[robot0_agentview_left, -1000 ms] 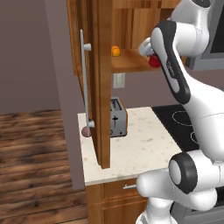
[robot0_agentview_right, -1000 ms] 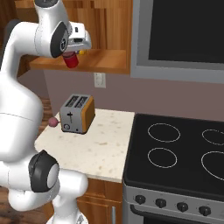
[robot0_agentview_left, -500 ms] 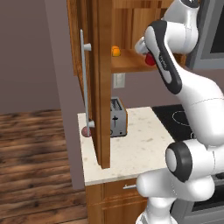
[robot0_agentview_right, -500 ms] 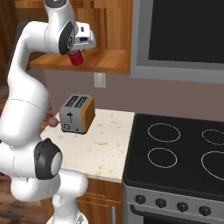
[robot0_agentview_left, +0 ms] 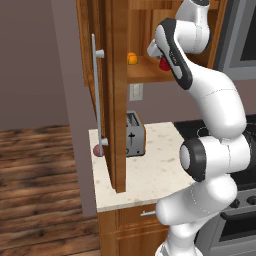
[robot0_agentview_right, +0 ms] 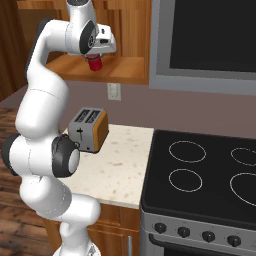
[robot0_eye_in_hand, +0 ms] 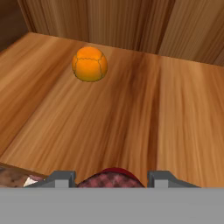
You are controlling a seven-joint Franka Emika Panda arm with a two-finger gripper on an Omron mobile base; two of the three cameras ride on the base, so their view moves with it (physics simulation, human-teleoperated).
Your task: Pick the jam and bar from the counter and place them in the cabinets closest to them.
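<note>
Your gripper (robot0_agentview_right: 95,62) has its fingers (robot0_eye_in_hand: 61,178) closed on the jam (robot0_agentview_right: 94,64), held in the air at the open cabinet (robot0_agentview_left: 150,37), just above the front of its shelf (robot0_eye_in_hand: 131,113). The jar hangs lid-up below the hand, which suits setting it down upright. An orange ball (robot0_eye_in_hand: 89,64) sits further back on the shelf, apart from the jar. Below, the toaster (robot0_agentview_right: 89,129) stands on the worktop (robot0_agentview_right: 120,172). The jam is not yet released.

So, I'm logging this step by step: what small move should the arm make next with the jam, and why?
Probably ease forward and down onto the shelf. The gripper is shut on the jam and hangs at the front edge of the open cabinet, the jar above the plank; bare wood lies ahead, beside the orange object.
</note>
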